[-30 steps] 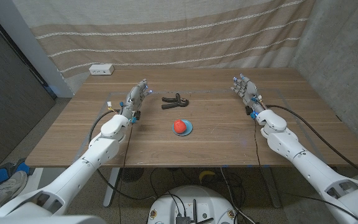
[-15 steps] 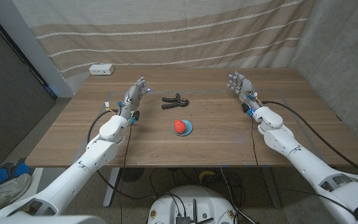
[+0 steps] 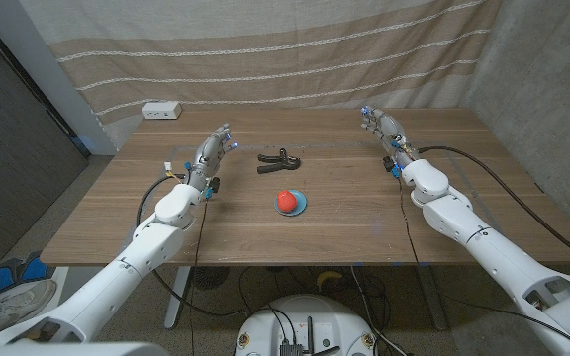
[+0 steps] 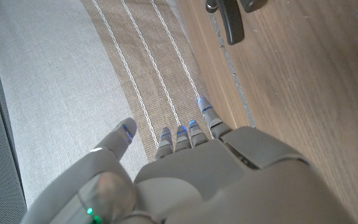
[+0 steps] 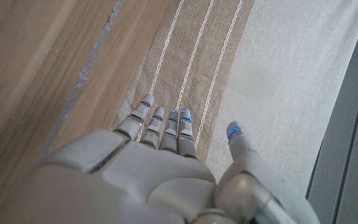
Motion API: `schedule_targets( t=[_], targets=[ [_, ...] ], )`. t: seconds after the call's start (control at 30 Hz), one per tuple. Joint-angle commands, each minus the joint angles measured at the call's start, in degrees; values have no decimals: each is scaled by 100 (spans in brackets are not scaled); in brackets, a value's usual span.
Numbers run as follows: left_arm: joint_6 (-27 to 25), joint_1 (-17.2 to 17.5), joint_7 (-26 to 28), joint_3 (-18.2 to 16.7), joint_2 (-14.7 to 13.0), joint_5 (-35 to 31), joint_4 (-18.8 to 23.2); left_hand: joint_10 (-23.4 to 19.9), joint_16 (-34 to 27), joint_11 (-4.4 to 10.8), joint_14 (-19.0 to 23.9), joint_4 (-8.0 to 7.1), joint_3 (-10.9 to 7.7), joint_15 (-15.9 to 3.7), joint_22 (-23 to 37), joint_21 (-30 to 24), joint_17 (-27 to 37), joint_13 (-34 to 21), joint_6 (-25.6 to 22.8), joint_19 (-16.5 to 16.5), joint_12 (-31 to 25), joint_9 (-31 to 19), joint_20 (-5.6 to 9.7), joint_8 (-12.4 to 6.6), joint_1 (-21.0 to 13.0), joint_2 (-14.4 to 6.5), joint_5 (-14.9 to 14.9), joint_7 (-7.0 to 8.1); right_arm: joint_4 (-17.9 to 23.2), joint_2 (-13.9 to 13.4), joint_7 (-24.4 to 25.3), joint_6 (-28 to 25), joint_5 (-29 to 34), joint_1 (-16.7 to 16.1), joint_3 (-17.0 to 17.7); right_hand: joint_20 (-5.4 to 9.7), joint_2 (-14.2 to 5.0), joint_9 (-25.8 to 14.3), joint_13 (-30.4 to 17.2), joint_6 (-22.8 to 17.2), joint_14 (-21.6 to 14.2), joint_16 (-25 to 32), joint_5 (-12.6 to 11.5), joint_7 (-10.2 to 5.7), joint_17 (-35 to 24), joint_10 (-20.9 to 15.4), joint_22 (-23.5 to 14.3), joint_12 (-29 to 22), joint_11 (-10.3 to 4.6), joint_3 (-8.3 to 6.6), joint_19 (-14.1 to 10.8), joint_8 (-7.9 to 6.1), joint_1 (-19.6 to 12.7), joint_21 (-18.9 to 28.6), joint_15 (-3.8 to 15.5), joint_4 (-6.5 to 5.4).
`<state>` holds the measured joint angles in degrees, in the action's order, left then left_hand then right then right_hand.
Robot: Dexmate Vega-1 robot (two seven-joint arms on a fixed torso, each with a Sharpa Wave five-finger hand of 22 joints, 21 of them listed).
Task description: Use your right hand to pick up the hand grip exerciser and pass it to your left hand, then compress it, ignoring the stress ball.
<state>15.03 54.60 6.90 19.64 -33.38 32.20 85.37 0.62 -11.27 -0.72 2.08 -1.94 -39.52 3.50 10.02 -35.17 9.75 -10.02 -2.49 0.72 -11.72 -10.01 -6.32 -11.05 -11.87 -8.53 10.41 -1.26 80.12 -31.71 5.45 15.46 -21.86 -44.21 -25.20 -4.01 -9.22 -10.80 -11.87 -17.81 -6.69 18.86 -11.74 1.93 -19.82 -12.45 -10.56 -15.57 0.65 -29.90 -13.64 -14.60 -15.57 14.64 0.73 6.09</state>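
Note:
The black hand grip exerciser (image 3: 279, 158) lies on the wooden table (image 3: 364, 213) just beyond the centre; its handles (image 4: 230, 18) also appear in the left wrist view. In front of it a red stress ball (image 3: 286, 200) sits on a small blue dish (image 3: 300, 206). My left hand (image 3: 212, 155) is to the left of the exerciser, fingers straight and apart, holding nothing. My right hand (image 3: 385, 132) is raised at the far right of the table, well clear of the exerciser, fingers extended and empty. Both wrist views show the palms of the hands (image 4: 216, 174) (image 5: 142, 174) with fingers stretched out.
A white power strip (image 3: 161, 111) lies at the table's far left corner. A striped beige curtain (image 3: 285, 49) hangs behind the table. Cables run along both forearms to the table's sides.
My right hand has moved away from me and slightly inward, rising over the far right of the table. My left hand and the objects have stayed put.

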Motion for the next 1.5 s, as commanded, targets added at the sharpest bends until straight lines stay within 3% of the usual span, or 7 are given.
schedule_targets(
  t=[0.03,0.43,0.83,1.5],
  targets=[
    [-81,-23,-43,21,-45,-1,-40,-112,-65,-39,141,54,-30,28,20,-23,12,-32,-96,80,-51,-33,-43,-45,64,-41,19,-13,715,-316,515,-379,780,-60,-121,-5,-112,-21,-15,-87,-94,61,-49,3,-35,-88,-14,-36,5,-43,-89,-27,-74,38,15,36],
    [40,22,-129,-36,-73,56,-83,-243,-111,-26,431,69,-49,44,29,-34,24,-36,-227,216,-68,-41,-86,-56,126,-35,16,-41,1109,-389,727,-529,1348,-53,-226,2,-117,-27,-29,-182,-155,105,-66,-17,-61,-180,-24,-51,0,-71,-139,-34,-128,53,67,41],
    [113,11,-223,-31,-81,65,-127,-375,-76,-112,491,100,-76,-33,33,-14,23,-38,-315,242,-88,-45,58,-58,156,-33,17,-69,1343,-451,837,-729,1934,35,-359,90,-115,-32,-43,-242,-211,146,-79,-37,-88,-236,-30,-52,-17,-91,-177,-26,-175,64,110,45],
    [104,-95,-209,60,-7,-19,-176,-412,-45,-110,517,124,-98,-64,36,11,23,-40,-377,245,-72,-47,61,-54,183,-32,16,-77,1669,-620,865,-1046,2813,157,-540,79,-105,-38,-58,-341,-240,182,-96,-72,-121,-336,-36,-61,-48,-113,-219,-21,-245,75,191,63]
  ],
)
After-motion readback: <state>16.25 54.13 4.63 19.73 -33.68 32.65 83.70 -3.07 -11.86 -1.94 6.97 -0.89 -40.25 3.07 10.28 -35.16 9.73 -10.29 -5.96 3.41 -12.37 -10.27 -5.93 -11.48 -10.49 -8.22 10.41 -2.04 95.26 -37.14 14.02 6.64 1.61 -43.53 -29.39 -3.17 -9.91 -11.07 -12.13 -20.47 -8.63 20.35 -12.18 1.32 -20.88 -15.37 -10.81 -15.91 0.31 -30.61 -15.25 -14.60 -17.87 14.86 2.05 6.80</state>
